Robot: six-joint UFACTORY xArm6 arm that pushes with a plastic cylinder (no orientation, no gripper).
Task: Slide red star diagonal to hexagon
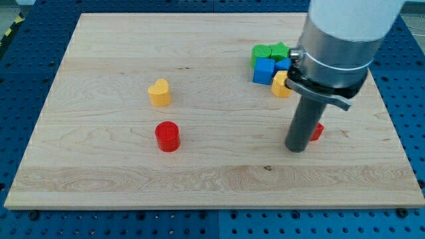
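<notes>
My tip [297,149] rests on the wooden board right of centre. The red star [317,131] lies just to its right, mostly hidden behind the rod, and looks to be touching it. The yellow hexagon [281,85] sits above the tip, partly hidden by the arm, at the lower edge of a cluster near the view's top. A red cylinder [167,137] and a yellow heart [159,92] lie apart on the left half.
The cluster holds a blue cube [263,70], a second blue block [283,64], a green cylinder [261,52] and a green star [279,50]. The wooden board [99,179] lies on a blue perforated table [412,86].
</notes>
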